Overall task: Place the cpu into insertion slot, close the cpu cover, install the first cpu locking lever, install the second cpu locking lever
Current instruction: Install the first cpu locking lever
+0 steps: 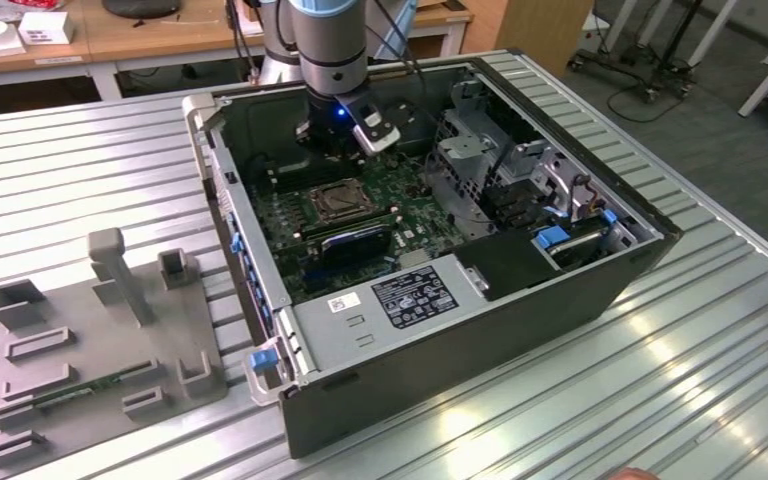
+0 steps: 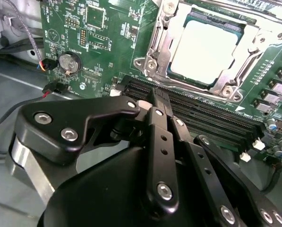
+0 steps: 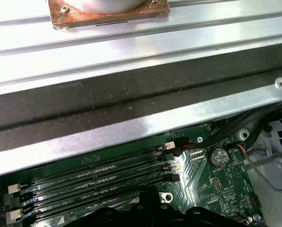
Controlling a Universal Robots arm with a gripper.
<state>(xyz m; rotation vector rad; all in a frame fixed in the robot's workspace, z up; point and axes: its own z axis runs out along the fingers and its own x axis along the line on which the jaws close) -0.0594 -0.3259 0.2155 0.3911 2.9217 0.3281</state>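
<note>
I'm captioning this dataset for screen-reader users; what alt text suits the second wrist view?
The black gripper hovers with fingers together, holding nothing, over long black memory slots on a green motherboard. Beyond them, the cpu sits in the insertion slot, framed by the cpu cover.

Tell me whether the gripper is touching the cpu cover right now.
Apart. In the second wrist view the gripper has its shut fingertips over the black memory slots, with green board showing between them and the cpu cover closed around the cpu.

Open black computer case (image 1: 491,300) lies on ribbed metal surface (image 1: 91,180). Grey fixture tray (image 1: 91,330) sits just beside the case, on exterior view's left. Blue latch (image 1: 263,358) at the case's near corner.
</note>
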